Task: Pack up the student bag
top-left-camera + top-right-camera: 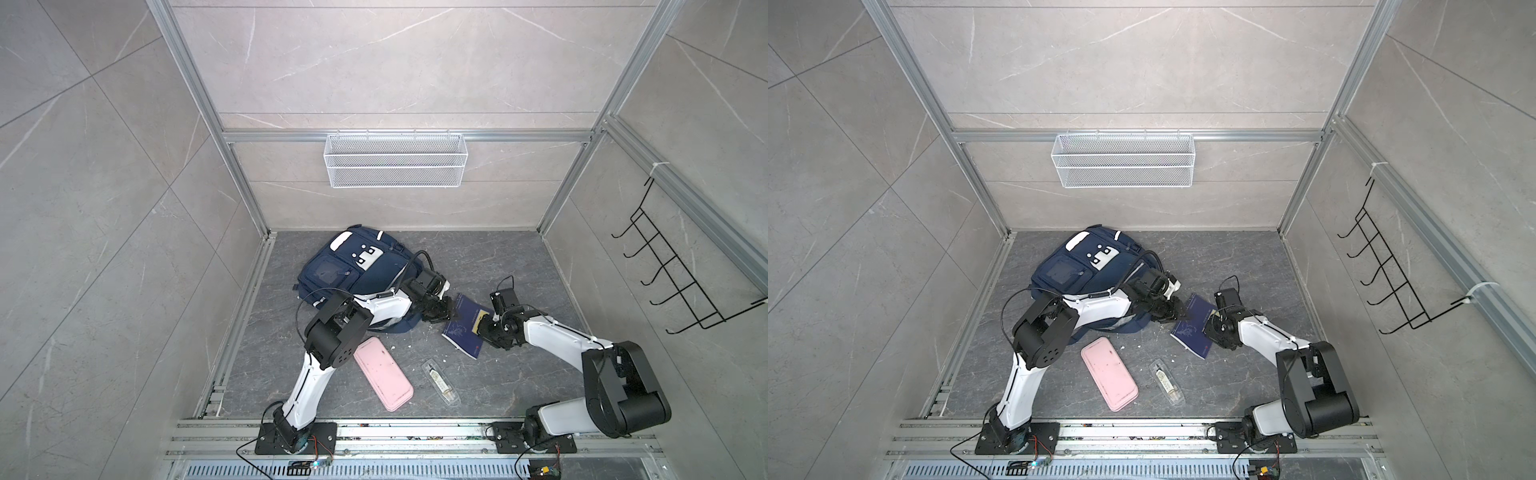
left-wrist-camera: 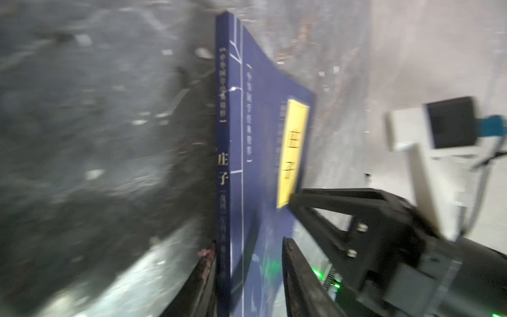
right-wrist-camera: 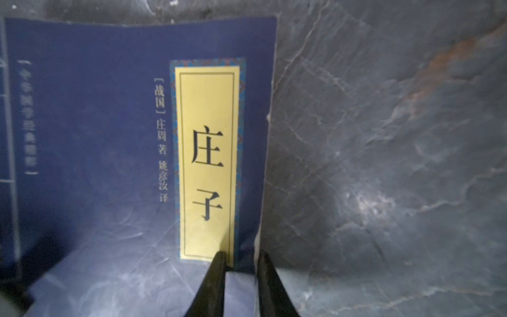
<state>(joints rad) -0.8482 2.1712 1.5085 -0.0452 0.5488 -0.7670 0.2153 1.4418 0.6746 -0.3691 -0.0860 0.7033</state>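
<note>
The student bag (image 1: 353, 270) (image 1: 1084, 270), a navy backpack with a white patch, lies on the dark floor at the back left, and my left arm reaches across it. To its right a navy book with a yellow label (image 1: 465, 328) (image 1: 1192, 328) is raised off the floor at a tilt. My right gripper (image 1: 478, 326) (image 3: 241, 258) is shut on the book's (image 3: 96, 123) open edge beside the label. My left gripper (image 1: 446, 309) (image 2: 248, 244) is open astride the book's (image 2: 260, 109) spine. One of its fingers lies against the spine and the other stands a little off the cover.
A pink flat case (image 1: 384, 374) and a clear plastic case (image 1: 440, 382) lie on the floor in front of the bag. A white wire basket (image 1: 395, 160) hangs on the back wall and a black hook rack (image 1: 673, 274) on the right wall.
</note>
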